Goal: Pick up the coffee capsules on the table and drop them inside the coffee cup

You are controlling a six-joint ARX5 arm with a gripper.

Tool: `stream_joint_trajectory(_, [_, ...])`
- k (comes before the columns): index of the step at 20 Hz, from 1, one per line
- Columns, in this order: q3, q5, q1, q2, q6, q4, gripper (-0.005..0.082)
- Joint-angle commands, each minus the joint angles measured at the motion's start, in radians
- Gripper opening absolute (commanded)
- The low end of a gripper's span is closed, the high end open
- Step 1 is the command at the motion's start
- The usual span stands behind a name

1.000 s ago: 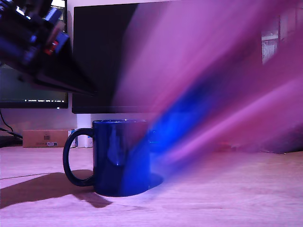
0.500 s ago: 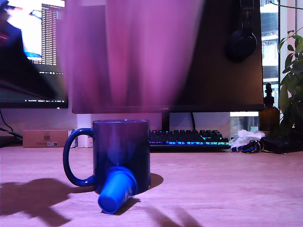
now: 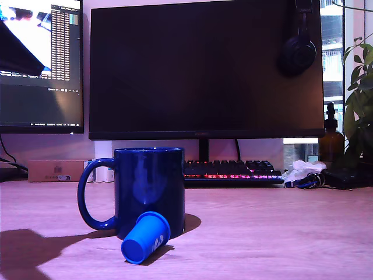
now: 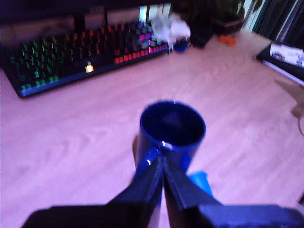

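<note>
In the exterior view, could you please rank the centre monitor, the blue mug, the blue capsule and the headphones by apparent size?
1. centre monitor
2. blue mug
3. headphones
4. blue capsule

Mug and capsule sit nearest the camera, inflating them.

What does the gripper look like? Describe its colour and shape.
In the wrist view the gripper has two dark, nearly black fingers, flat-sided wedges tapering to thin tips, set on a wide dark base. No cables or markings show; the picture is blurred and purple-tinted.
</note>
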Motion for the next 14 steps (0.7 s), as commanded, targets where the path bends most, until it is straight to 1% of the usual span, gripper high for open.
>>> stream_joint_trajectory(1, [-0.026,-0.006,-0.016,-0.031,-0.02,-0.003,-0.0021])
stream_joint_trajectory(3, [-0.028,-0.023,-0.037,-0.093,-0.03,-0.023,-0.0021])
stream_joint_trajectory(5, [-0.031,-0.044,-0.058,-0.156,-0.047,-0.07,-0.0021])
stream_joint_trajectory(6, [-0.035,-0.049,-0.068,-0.188,-0.047,-0.092,-0.0021])
stream_joint_trajectory(9, [-0.077,-0.065,-0.091,-0.26,-0.06,-0.095,-0.0021])
stream_joint_trajectory(10, [-0.095,-0.069,-0.1,-0.279,-0.085,-0.095,-0.0021])
stream_joint_trajectory(12, [-0.115,-0.116,-0.117,-0.306,-0.126,-0.095,-0.0021])
stream_joint_trajectory(13, [-0.118,-0.135,-0.127,-0.312,-0.13,-0.095,-0.0021])
stream_joint_trajectory(14, [-0.119,-0.151,-0.139,-0.312,-0.152,-0.095,-0.0021])
